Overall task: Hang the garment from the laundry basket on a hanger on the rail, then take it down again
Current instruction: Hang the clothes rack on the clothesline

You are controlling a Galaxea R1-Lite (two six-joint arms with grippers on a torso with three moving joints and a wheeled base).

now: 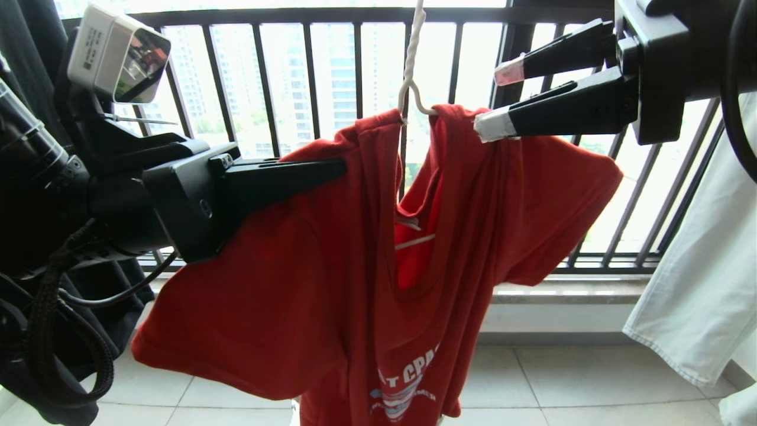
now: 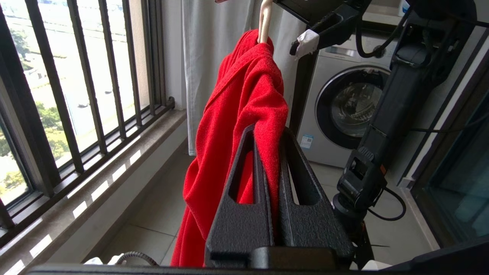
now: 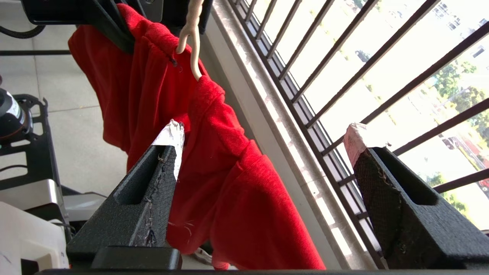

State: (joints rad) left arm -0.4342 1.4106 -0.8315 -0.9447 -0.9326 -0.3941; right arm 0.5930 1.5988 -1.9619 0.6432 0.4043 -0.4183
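Note:
The garment [image 1: 307,284], a red T-shirt with white chest lettering, hangs on the thin off-white hanger [image 1: 412,59], whose neck runs up out of view. My left gripper [image 1: 340,168] comes in from the left and is shut on a fold of the shirt's shoulder; red cloth [image 2: 244,95] shows pinched between the black fingers of that gripper [image 2: 267,131]. My right gripper [image 1: 500,99] stands open at the other shoulder, one taped fingertip [image 1: 491,127] close beside the collar. Nothing lies between the fingers of the right gripper [image 3: 263,130]. The rail and the laundry basket are out of view.
A black railing [image 1: 307,71] of vertical bars closes the balcony behind the shirt, above a stone ledge [image 1: 568,290]. A pale curtain [image 1: 704,266] hangs at the right and dark cloth [image 1: 35,35] at the left. A washing machine [image 2: 344,103] stands behind the right arm.

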